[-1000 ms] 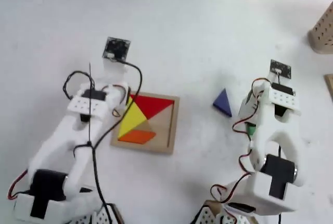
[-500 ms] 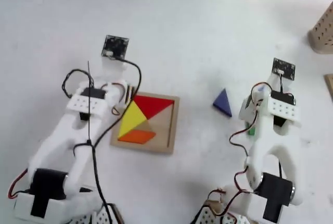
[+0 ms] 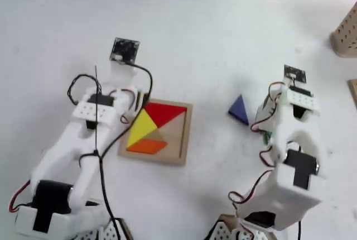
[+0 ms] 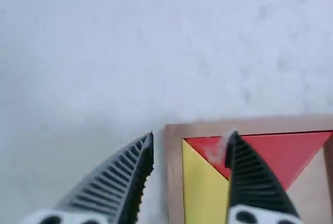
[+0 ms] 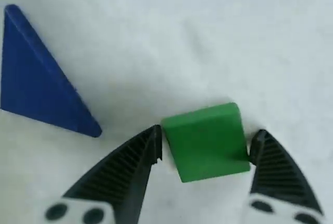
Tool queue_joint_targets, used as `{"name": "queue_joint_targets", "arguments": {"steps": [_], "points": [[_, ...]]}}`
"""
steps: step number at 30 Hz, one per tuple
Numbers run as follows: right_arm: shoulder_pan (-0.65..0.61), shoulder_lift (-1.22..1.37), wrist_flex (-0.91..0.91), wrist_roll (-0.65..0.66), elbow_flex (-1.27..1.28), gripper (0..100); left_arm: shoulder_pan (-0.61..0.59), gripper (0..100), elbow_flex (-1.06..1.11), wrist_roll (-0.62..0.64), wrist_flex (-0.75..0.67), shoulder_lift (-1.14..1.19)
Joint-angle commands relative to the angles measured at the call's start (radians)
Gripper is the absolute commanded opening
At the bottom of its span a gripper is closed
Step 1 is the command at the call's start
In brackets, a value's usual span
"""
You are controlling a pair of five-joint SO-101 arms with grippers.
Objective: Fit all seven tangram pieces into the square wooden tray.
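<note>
The square wooden tray [image 3: 186, 134] lies mid-table and holds a red triangle [image 3: 163, 113], a yellow triangle [image 3: 141, 126] and an orange piece [image 3: 147, 147]. My left gripper [image 4: 190, 153] is open, straddling the tray's corner rim [image 4: 174, 153], one finger outside, one over the red triangle [image 4: 281, 148]. A blue triangle [image 3: 239, 109] lies right of the tray. My right gripper [image 5: 208, 148] is open with a green square [image 5: 207, 141] lying on the table between its fingers; the blue triangle [image 5: 36, 81] is beside it. In the high view the green square [image 3: 269, 137] peeks out under the right arm.
A tan pegboard block [image 3: 347, 32] stands at the far right edge. Arm bases and cables sit along the near table edge. Bare white table [image 3: 212, 39] stretches behind the tray and the arms.
The right arm has shifted slightly, its wrist moving back toward the blue triangle side above the green square. The left arm and tray pieces have not moved.
</note>
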Motion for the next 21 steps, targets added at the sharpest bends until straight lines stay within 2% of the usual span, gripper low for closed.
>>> {"name": "queue_joint_targets", "arguments": {"steps": [1, 7, 15, 21], "points": [[0.015, 0.045, 0.053, 0.038, -0.104, 23.9, 0.021, 23, -0.017, 0.009, 0.005, -0.008], [0.016, 0.056, 0.064, 0.048, -0.121, 2.3, 0.021, 23, -0.017, 0.009, 0.005, -0.010], [0.008, -0.058, 0.143, 0.038, -0.120, 1.7, -0.001, 23, -0.025, 0.014, 0.005, -0.010], [-0.101, -0.254, 0.240, 0.037, -0.087, 1.7, -0.071, 23, -0.046, 0.017, 0.003, -0.010]]}}
